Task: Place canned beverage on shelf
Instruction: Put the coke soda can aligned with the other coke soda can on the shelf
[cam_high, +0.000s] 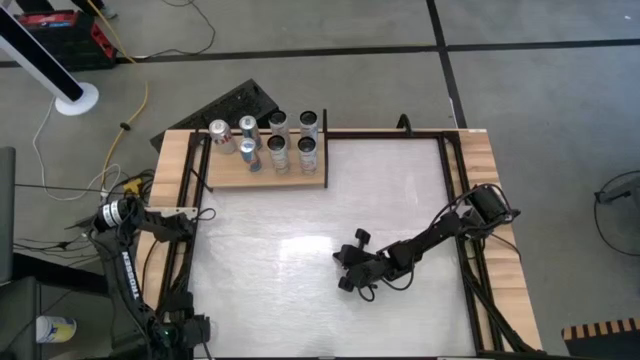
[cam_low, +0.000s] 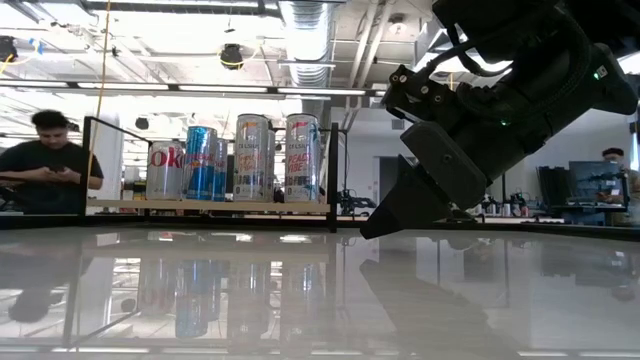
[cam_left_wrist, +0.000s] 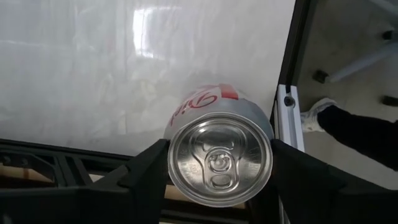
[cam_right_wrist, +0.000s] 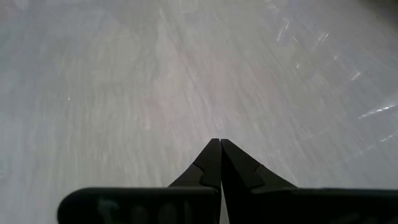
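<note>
A silver canned beverage with red script (cam_left_wrist: 219, 158) stands at the table's near left corner, seen from above in the left wrist view. My left gripper (cam_left_wrist: 219, 163) (cam_high: 195, 328) points straight down over it, one finger on each side of its top. The shelf (cam_high: 265, 172) (cam_low: 215, 205), a pale wooden board at the far left, carries several other cans (cam_low: 250, 158). My right gripper (cam_right_wrist: 219, 142) (cam_high: 345, 285) (cam_low: 370, 232) is shut on nothing, low over the table's middle. My left gripper has the can's upper side wall just under the rim (cam_left_wrist: 170, 152) between its two fingers (cam_left_wrist: 146, 167), which meet it on opposite sides. The fingers come from above, pointing down. The can is upright; its own top hides its base.
Black frame rails (cam_high: 190, 250) and wooden strips (cam_high: 172, 165) run along the table's sides, close to my left gripper. White tabletop (cam_high: 300, 230) lies bare between the near left corner and the shelf. A person (cam_low: 45, 150) stands behind the table; a shoe (cam_left_wrist: 317, 112) shows beside it.
</note>
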